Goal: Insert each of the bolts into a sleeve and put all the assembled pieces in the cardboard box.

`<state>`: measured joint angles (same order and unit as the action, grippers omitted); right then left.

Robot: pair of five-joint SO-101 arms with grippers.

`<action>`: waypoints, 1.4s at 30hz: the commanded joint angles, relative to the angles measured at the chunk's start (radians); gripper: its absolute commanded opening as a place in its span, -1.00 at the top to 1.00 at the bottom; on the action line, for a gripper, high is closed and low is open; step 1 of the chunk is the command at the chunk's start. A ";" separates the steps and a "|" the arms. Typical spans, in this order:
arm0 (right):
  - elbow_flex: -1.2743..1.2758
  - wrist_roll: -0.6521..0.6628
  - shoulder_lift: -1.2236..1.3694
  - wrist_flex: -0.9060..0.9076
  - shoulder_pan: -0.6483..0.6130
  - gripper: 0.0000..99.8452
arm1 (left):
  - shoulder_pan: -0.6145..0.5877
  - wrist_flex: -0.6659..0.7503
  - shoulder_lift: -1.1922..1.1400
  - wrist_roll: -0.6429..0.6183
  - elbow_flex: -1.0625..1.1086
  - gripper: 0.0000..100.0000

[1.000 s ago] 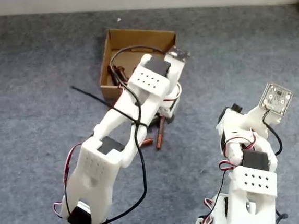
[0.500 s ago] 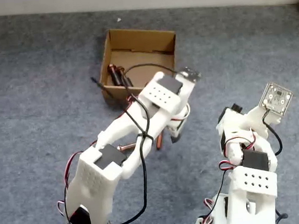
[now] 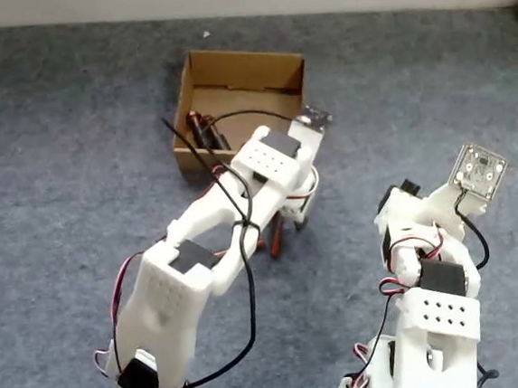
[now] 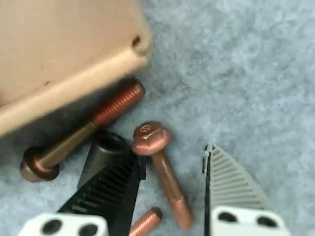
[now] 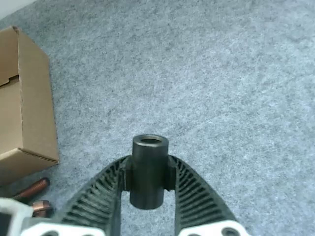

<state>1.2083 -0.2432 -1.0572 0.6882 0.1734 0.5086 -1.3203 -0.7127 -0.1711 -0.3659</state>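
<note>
Right hand (image 5: 147,167) gripping sleeve (image 5: 149,174); left hand (image 4: 173,156) splayed — bolt (image 4: 165,172) between

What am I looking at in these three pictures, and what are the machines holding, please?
Two small white robot arms, left and right, sit at a grey carpeted table. The high view looks down on both; each other picture comes from a camera on one arm's wrist. The left gripper hangs open over a copper bolt lying beside a dark sleeve and the cardboard box, which holds some pieces. The right gripper is shut on another sleeve.
</note>
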 commanded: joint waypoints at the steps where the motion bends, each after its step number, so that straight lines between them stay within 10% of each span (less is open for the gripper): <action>1: -0.024 -0.012 -0.025 -0.022 0.008 0.99 | -0.018 -0.057 -0.085 -0.038 -0.189 0.61; 11: -0.022 -0.011 -0.025 -0.022 0.008 0.99 | -0.005 -0.183 -0.206 -0.049 -0.374 0.99; 26: -0.030 -0.003 -0.027 0.035 -0.050 0.99 | 0.022 -0.404 0.142 -0.044 -0.366 0.99; 33: -0.030 -0.003 -0.027 0.050 -0.096 0.99 | 0.028 -0.359 0.547 -0.018 -0.077 0.99; 42: -0.031 -0.002 -0.031 0.105 -0.209 0.99 | -0.012 0.023 1.254 0.057 0.605 0.99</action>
<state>1.2083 -0.2432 -1.0572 0.7649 0.0169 0.5301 -1.4630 0.2125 -0.1404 -0.0284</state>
